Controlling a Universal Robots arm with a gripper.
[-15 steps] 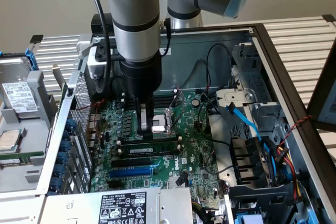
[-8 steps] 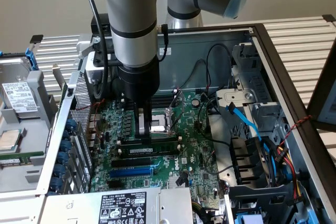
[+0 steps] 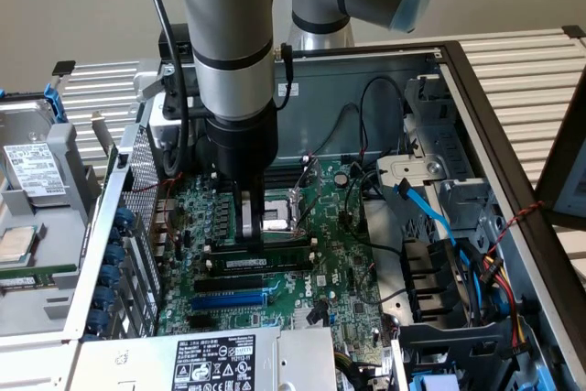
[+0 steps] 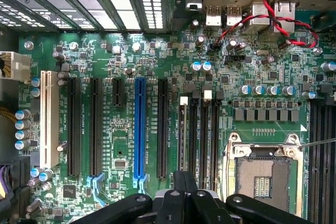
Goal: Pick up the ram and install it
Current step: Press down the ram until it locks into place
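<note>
One arm reaches into the open case; its gripper (image 3: pixel 249 219) is closed above the ram (image 3: pixel 259 253), which lies in a slot (image 3: pixel 258 266). Skewed pressing could crack it.

A robotics lab bench: a grey industrial robot arm (image 3: pixel 229 52) over an opened desktop computer case (image 3: pixel 476 116), green motherboard (image 3: pixel 339 254) exposed.
</note>
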